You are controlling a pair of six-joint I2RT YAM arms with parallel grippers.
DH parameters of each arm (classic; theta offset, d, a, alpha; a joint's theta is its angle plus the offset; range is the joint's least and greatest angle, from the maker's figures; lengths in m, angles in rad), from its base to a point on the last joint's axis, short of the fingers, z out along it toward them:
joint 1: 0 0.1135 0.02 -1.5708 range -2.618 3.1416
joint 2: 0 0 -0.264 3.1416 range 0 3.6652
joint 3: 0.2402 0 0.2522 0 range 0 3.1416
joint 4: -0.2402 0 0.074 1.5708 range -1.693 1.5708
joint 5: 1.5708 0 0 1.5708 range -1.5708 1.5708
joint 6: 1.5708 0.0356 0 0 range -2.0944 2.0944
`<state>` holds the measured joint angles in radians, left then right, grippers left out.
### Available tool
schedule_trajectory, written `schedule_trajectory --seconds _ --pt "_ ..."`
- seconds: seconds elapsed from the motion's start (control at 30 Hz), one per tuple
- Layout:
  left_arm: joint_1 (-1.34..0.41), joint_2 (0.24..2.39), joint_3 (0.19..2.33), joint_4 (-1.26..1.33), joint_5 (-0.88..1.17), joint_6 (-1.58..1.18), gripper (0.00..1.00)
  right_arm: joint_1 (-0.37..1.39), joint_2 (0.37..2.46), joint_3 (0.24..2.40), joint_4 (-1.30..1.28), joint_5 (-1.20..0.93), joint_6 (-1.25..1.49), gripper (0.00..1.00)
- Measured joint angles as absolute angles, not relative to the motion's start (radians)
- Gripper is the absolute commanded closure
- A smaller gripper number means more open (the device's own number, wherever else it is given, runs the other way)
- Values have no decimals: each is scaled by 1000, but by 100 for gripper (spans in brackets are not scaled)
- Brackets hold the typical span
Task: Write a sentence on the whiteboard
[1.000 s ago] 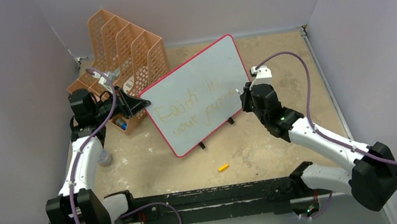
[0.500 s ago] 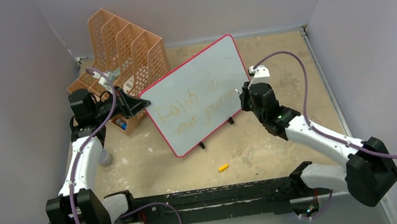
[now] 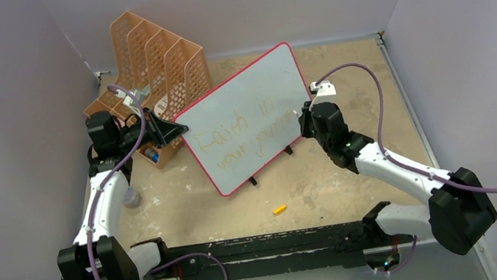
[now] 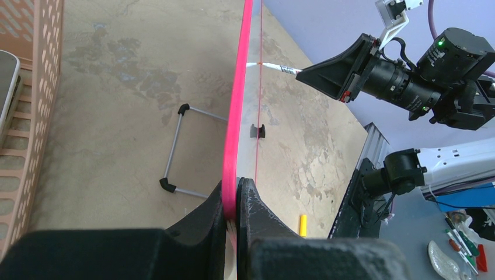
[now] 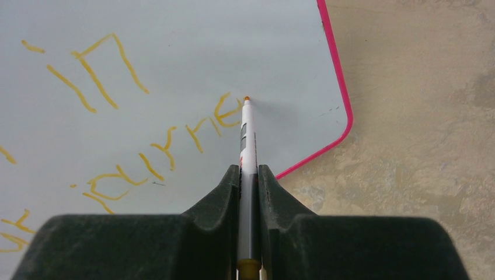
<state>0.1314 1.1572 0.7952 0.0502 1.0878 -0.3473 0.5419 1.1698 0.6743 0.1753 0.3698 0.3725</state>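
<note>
Far left, back: orange rack (image 3: 162, 67) on the table (image 3: 188, 201), something stored inside, can't tell what.

My left gripper (image 4: 235, 191) sits just right of the rack, closed tight on the whiteboard (image 3: 263, 82), pinching its pink frame at the left edge. The wrist view shows both fingers pressed on the frame.

The whiteboard stands mid-table, between my two arms. It is upright, leaning back a bit on a wire stand (image 4: 174, 153), writing face toward my bases.

The sentence (image 3: 248, 134) is on the board in thin yellow-orange strokes, two lines, lower half of the face. The top line reads roughly "Faith in", the lower one "your journ...". The last letters are hard to read.

Marker (image 5: 247, 131): its orange tip touches the board at the right end of the lower line, near the bottom right corner of the frame.

My right gripper (image 5: 249, 175) is at the board's right side, shut around the marker barrel with the tip sticking out forward.

Yellow bit (image 3: 280, 209) lies on the table in front of the board, apart from it.
</note>
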Motion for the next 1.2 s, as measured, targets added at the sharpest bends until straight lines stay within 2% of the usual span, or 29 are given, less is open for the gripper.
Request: schedule_trajectory --seconds 1.2 --pt "133 1157 795 50 1086 -347 100 507 1166 662 154 357 391 100"
